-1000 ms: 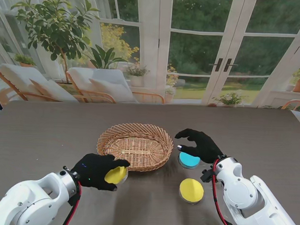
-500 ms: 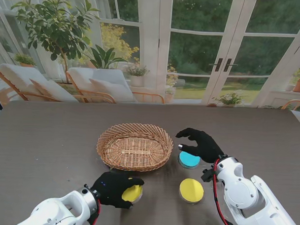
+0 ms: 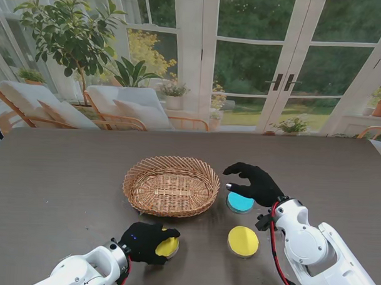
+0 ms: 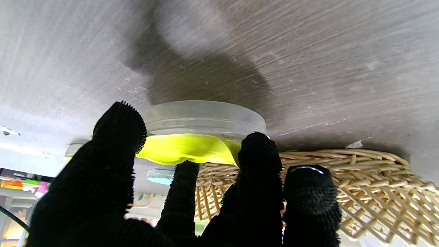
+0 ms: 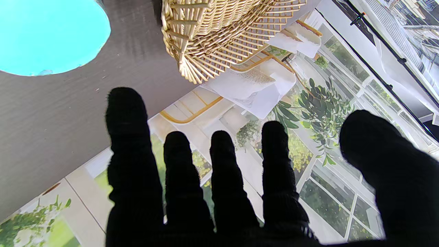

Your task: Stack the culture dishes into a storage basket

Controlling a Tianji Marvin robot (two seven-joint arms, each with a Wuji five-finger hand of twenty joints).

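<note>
Your left hand [image 3: 144,241] is closed around the round clear culture dish with the yellow-green filling [image 3: 168,246]; the left wrist view shows fingers [image 4: 116,137] wrapped on its rim, the dish [image 4: 202,118] resting on or just at the dark grey wood-grain table [image 3: 64,175]. I cannot tell whether it is lifted clear.

Take the oval woven wicker basket [image 3: 171,185] as your landmark. The held dish sits on the side of the basket nearer to you, just short of its near rim and close to its middle. The basket's long axis runs left to right, and the coming move is, in my judgement, a release of the dish where it is, short of that near rim.

Your right hand [image 3: 255,182] hangs with fingers spread and holds nothing, just to the right of the basket, over the round clear dish with the cyan filling [image 3: 240,202]. A second round yellow-filled dish [image 3: 243,241] lies right of the basket and nearer to you, closer to the right hand.

The basket shows no dish inside it.
</note>
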